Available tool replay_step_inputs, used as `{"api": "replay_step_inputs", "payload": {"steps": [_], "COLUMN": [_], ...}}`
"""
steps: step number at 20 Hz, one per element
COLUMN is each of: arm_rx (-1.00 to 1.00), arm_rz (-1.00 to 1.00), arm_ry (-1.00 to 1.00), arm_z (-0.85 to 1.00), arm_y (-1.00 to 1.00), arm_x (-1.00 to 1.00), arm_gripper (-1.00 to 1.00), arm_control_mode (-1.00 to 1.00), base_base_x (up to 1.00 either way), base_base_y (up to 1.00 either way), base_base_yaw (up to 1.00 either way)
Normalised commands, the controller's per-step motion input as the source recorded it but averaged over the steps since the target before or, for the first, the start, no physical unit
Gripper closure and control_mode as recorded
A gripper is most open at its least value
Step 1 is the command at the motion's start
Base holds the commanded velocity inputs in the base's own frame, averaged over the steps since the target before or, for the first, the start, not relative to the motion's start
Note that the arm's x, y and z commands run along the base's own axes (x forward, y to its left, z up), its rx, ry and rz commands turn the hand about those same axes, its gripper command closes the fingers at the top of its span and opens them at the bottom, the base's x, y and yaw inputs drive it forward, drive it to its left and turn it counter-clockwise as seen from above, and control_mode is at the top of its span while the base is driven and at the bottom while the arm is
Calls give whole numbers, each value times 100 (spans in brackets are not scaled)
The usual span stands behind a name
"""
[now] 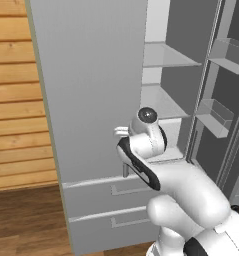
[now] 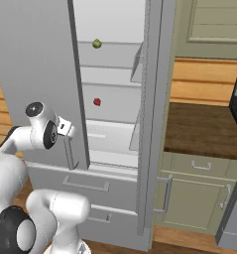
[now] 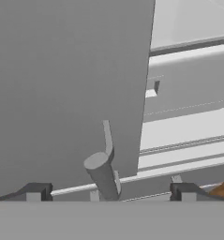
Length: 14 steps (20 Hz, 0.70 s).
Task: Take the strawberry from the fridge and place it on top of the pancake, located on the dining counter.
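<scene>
the fridge [image 2: 35,59] takes up most of both base views: its left door is closed, a broad grey slab across the upper left of the frame, while the right door [image 2: 152,114] stands swung out, leaving the white interior showing in the upper middle of the right base view. below are two drawers [image 2: 85,183] in the lower middle. in the left base view the open door's bins [image 1: 216,117] sit at the right edge.

the arm comes up from the lower left of the right base view, and the gripper [image 3: 108,191] is at the upper end of the closed door's bar handle [image 3: 103,176]. in the hand view the two dark fingertips [image 3: 36,191] stand wide apart at the bottom of the frame with the handle's round end between them, not pinched; the jaws are wide and carry nothing.

a small green fruit [image 2: 96,43] lies on the top shelf, upper middle of the right base view. one shelf lower, just left of frame centre, is the strawberry [image 2: 96,102], a tiny red dot about midway between the shelf's front and back edges.

judging by its size, the berry will weigh almost nothing, but it is soft and roundish: it could roll away from a nudge or bruise under a hard squeeze. the best hold is probably across its widest middle, fingers nearly closed before the approach, with a light pinch.
</scene>
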Motion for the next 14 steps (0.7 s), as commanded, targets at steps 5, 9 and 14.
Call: {"api": "replay_step_inputs", "payload": {"steps": [5,9,14], "arm_rx": [-14,0,0], "arm_rz": [0,0,0], "arm_ry": [6,0,0], "arm_z": [-46,-16,-31], "arm_y": [1,0,7], "arm_x": [42,28,21], "arm_gripper": [-100,-100,-100], "arm_control_mode": [-100,-100,-100], "base_base_x": [0,0,0], "base_base_y": [0,0,0], "base_base_yaw": [0,0,0]}}
